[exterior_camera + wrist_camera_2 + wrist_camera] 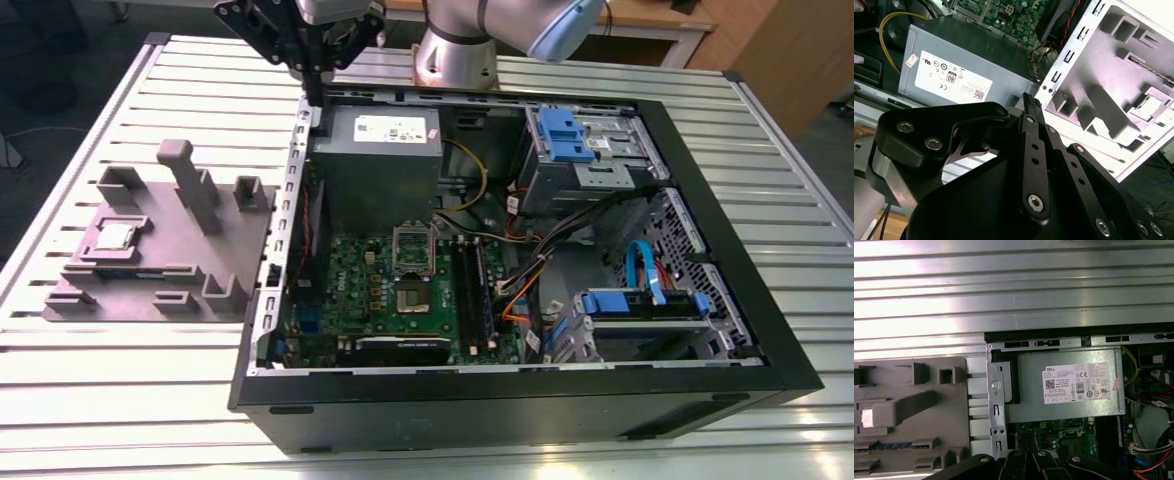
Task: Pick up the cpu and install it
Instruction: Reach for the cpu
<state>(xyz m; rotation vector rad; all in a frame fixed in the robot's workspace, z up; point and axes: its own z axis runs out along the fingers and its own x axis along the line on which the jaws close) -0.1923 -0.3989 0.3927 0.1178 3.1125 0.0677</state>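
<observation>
The cpu [115, 237], a small shiny square chip, lies in a recess of the grey fixture block [174, 270] at the exterior view's left, outside the computer case. It also glints on that block in the second wrist view [1154, 104] and in the first wrist view [868, 417]. My gripper [314, 85] hangs high over the case's back left corner, far from the cpu, by the power-supply box [387, 150]. Its black fingers [1030, 107] meet at the tips, shut with nothing between them. The socket [410, 297] on the green motherboard lies bare, its metal frame [412, 245] raised.
The open black case [721, 330] takes up the middle of the slatted metal table [134, 400]. Inside are blue drive brackets [567, 135], loose cables [534, 270] and memory slots [470, 285]. Upright posts [187, 185] rise from the fixture block.
</observation>
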